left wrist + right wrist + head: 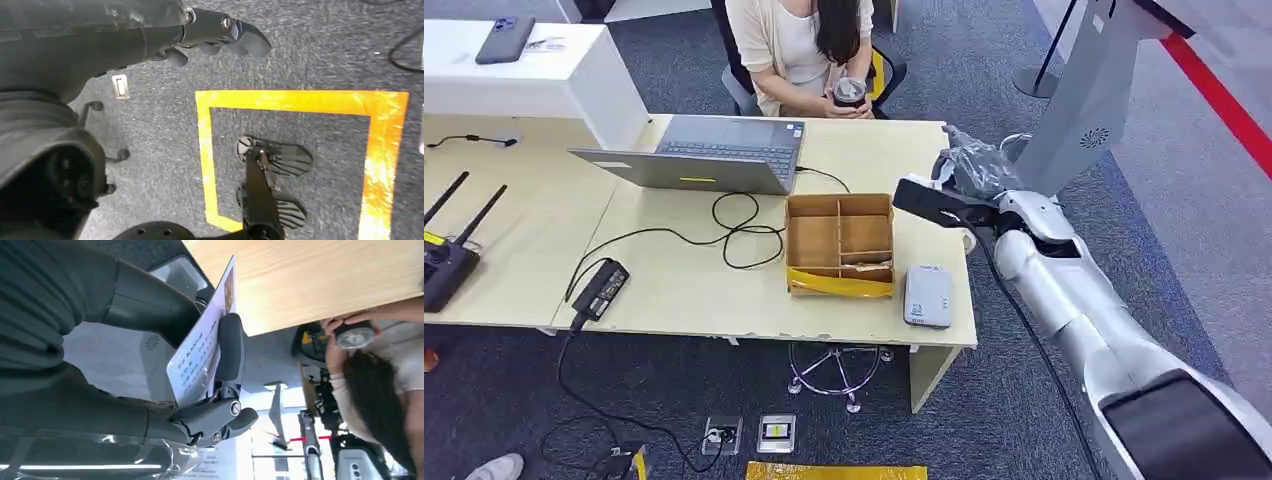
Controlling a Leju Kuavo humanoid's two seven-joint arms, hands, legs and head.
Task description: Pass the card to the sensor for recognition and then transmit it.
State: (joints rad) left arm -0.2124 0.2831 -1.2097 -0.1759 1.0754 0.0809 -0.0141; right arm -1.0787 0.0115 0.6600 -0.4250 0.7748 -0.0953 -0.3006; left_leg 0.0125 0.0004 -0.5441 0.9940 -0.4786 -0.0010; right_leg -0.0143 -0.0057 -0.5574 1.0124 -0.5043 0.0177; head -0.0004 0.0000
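My right hand [969, 190] grips the card [202, 347] by the counter [674, 280] edge. The sensor [927, 295] lies on the counter, nearer me. My left hand [200, 35] hangs low, holding nothing.

Card [202, 347] print only partly readable; lower part hidden behind right robot hand [220, 385] fingers.
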